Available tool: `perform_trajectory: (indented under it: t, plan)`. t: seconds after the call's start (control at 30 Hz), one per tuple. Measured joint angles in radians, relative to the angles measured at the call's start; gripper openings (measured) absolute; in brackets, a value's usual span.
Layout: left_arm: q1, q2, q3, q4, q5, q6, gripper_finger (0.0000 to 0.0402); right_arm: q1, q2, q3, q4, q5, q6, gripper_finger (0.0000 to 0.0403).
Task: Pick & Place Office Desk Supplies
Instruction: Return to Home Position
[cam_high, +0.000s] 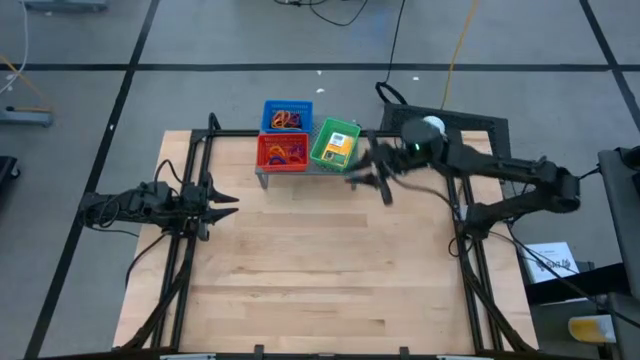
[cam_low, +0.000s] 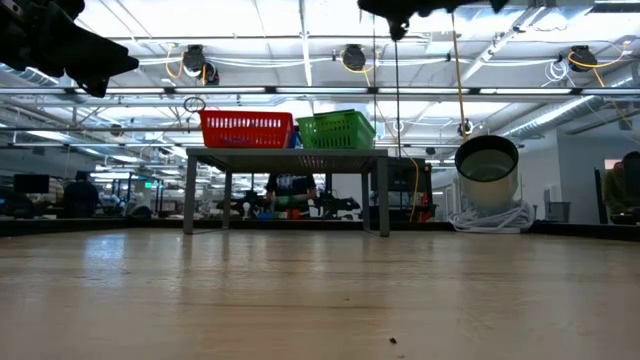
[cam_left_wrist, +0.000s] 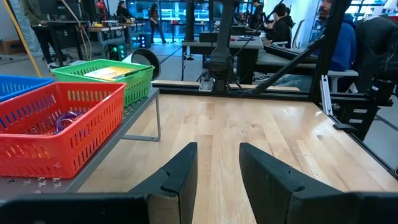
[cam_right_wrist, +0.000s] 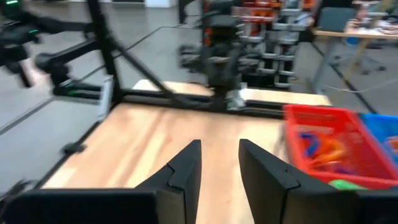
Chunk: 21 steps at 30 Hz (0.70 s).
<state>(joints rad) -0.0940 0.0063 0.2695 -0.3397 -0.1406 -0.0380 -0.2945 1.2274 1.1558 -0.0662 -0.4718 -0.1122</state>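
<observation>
Three mesh baskets stand on a grey shelf (cam_high: 300, 172) at the table's far middle. The green basket (cam_high: 335, 145) holds a yellow-orange packet (cam_left_wrist: 112, 73). Orange and red rubber-band loops (cam_right_wrist: 320, 146) lie in the red basket (cam_high: 283, 152), and more lie in the blue basket (cam_high: 288, 116). My right gripper (cam_high: 372, 180) hovers blurred just right of the shelf, above the table; it is open, with nothing between its fingers (cam_right_wrist: 219, 144). My left gripper (cam_high: 228, 203) waits near the table's left edge, pointing level toward the right, open and empty (cam_left_wrist: 217, 149).
Bare wooden tabletop (cam_high: 320, 270) spreads in front of the shelf and between the arms. Black frame rails (cam_high: 190, 250) run along the table's left and right sides. A dark mat with a round white-topped object (cam_high: 430, 128) lies at the far right.
</observation>
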Motion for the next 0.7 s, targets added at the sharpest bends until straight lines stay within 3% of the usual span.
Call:
perform_trajectory:
  t: [0.1, 0.37, 0.7]
  plan:
    - [0.0, 0.0, 0.0, 0.0, 0.0, 0.0, 0.0129, 0.064, -0.073, -0.115, 0.045, 0.023, 0.004, 0.0091]
    - [0.0, 0.0, 0.0, 0.0, 0.0, 0.0, 0.0129, 0.195, -0.291, -0.405, 0.168, 0.231, -0.08, 0.0082]
    - [0.0, 0.0, 0.0, 0.0, 0.0, 0.0, 0.0129, 0.228, -0.609, -0.661, 0.166, 0.236, -0.049, 0.0075]
